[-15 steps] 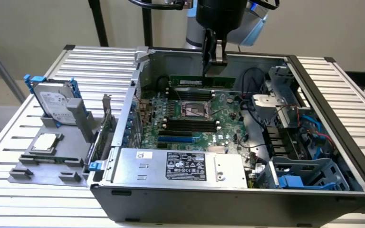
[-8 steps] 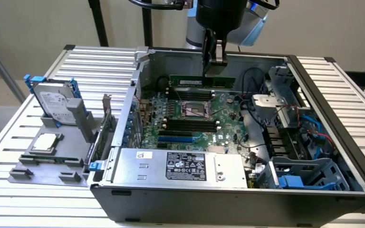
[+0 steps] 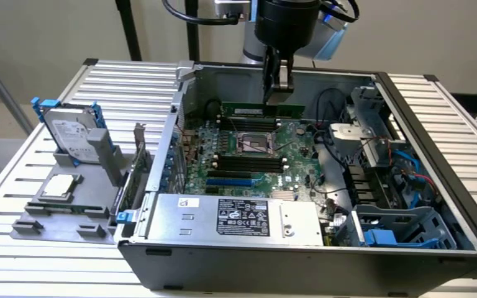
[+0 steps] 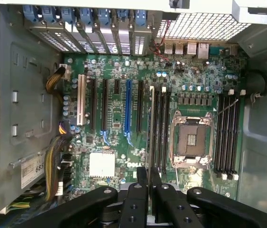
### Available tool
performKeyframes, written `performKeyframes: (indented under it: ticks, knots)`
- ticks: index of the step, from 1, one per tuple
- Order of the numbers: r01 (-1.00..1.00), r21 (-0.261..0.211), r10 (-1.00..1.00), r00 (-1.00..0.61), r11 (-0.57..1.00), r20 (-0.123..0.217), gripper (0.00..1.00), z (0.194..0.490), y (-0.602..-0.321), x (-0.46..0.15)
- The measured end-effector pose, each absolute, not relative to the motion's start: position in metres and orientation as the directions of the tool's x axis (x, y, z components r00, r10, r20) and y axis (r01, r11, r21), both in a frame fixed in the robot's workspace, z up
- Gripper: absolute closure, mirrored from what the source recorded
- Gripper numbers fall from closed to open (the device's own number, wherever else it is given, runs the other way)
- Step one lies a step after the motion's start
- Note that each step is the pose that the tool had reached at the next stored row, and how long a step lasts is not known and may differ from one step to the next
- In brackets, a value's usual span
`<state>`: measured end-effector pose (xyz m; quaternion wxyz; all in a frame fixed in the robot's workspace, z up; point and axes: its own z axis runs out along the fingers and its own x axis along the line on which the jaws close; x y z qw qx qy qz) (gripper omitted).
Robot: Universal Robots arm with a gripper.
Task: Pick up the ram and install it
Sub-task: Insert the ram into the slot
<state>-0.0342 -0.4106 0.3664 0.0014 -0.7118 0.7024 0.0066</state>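
motherboard (image 4: 119, 111) — "DELL" in white | white sticker (image 4: 31, 172) — "65", partly cut | power-supply label (image 3: 243, 218): print too small

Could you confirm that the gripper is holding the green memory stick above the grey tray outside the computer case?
Not quite. The gripper is holding the green memory stick, but above the motherboard inside the computer case, not above the grey tray outside it. The exterior view shows this.
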Motion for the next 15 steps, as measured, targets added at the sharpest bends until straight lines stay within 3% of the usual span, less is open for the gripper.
performKeyframes:
  ticks: [15]
  knots:
    - [-1.0,0.007,-1.0,-0.002,0.002,-0.018,0.86,0.339,-0.407,-0.037]
